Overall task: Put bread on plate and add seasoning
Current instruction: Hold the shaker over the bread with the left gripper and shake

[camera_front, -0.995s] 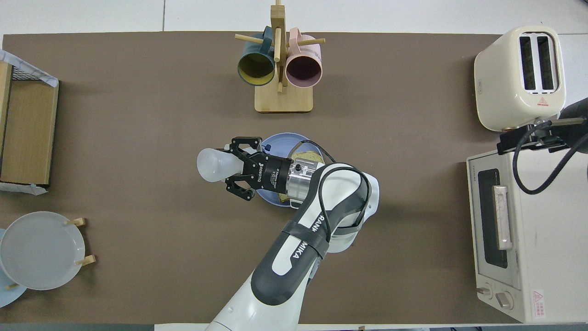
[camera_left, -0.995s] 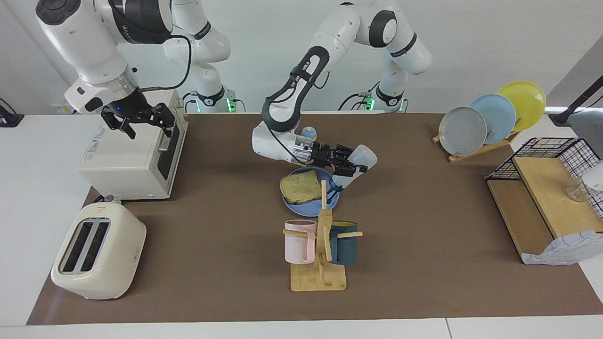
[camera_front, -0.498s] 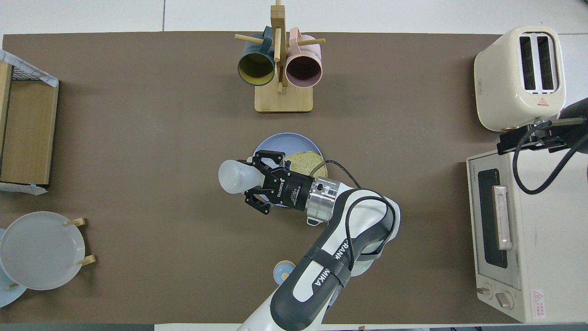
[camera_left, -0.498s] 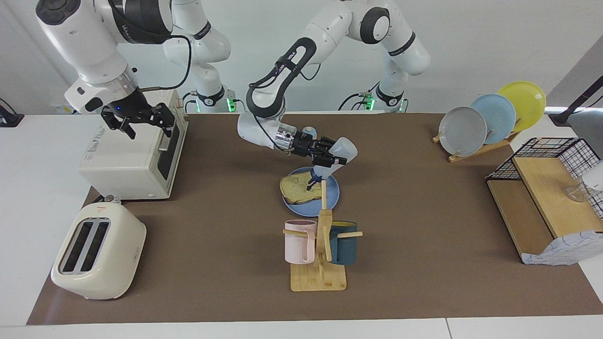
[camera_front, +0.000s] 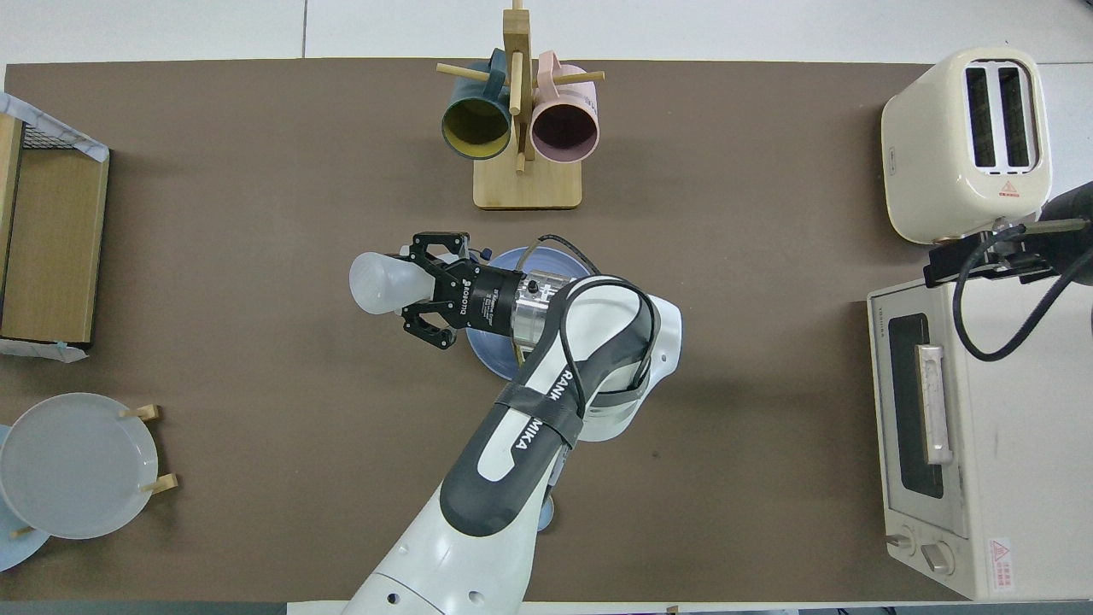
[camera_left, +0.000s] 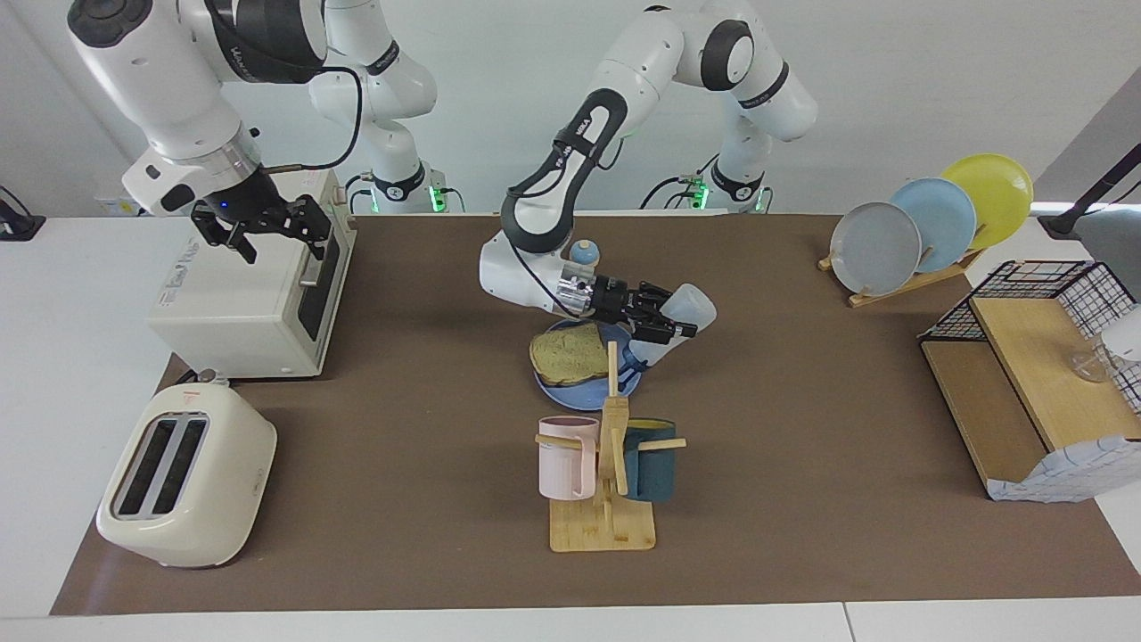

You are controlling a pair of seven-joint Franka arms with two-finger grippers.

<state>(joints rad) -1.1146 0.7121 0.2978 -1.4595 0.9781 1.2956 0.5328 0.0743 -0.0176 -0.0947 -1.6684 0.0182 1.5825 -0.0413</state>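
The bread [camera_left: 570, 352], a square toast slice, lies on the blue plate [camera_left: 554, 390] in the middle of the table. My left gripper [camera_left: 669, 319] is shut on the seasoning [camera_left: 693, 305], a translucent white bottle. The bottle is tilted with its dark blue cap down, over the plate's edge toward the left arm's end. In the overhead view the seasoning [camera_front: 378, 283] sticks out of the left gripper [camera_front: 412, 287], and the arm covers the bread and much of the plate [camera_front: 485, 359]. My right gripper [camera_left: 260, 228] hangs open over the toaster oven, holding nothing.
A wooden mug rack [camera_left: 604, 522] with a pink and a dark teal mug stands just farther from the robots than the plate. Toaster oven [camera_left: 241, 303] and toaster [camera_left: 183, 473] sit at the right arm's end. Plate rack [camera_left: 918, 232] and wooden shelf [camera_left: 1034, 374] sit at the left arm's end. A small blue bell [camera_left: 584, 252] stands nearer the robots.
The left gripper swung the bottle in over the bread, then back out over the plate's edge toward the left arm's end. The right arm has not moved.
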